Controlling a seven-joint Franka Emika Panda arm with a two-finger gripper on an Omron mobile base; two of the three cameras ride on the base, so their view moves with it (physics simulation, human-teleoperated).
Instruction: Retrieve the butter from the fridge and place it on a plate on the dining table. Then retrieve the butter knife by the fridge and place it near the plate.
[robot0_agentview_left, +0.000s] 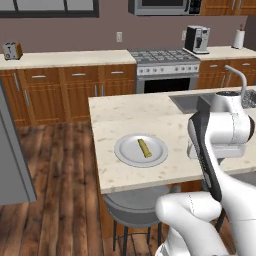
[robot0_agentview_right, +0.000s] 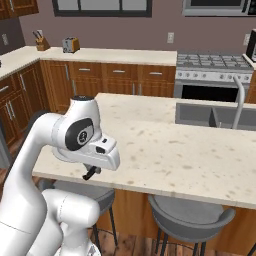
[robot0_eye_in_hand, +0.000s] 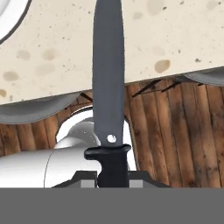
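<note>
Now your gripper (robot0_eye_in_hand: 113, 177) has its fingers pinching the butter knife (robot0_eye_in_hand: 108, 78) by the handle, blade over the dining table (robot0_agentview_left: 150, 112) edge; the butter (robot0_agentview_left: 144, 148) lies on the plate (robot0_agentview_left: 127, 152).

The robot arm (robot0_agentview_left: 220, 150) is built of smooth, glossy white segments, rounded and tube-like, swelling into bulbous housings at the joints. In the left base view a broad dark grey-black band runs lengthwise along one upper link, and a grey-rimmed circular cap tops the joint above it. In the right base view a joint housing (robot0_agentview_right: 81, 134) carries a round black disc with a small pale marking at its centre, ringed by white shell. Below it a boxy white wrist block (robot0_agentview_right: 102, 156) has a small dark slot on its face, and a short black part protrudes beneath. No cables show.
</note>
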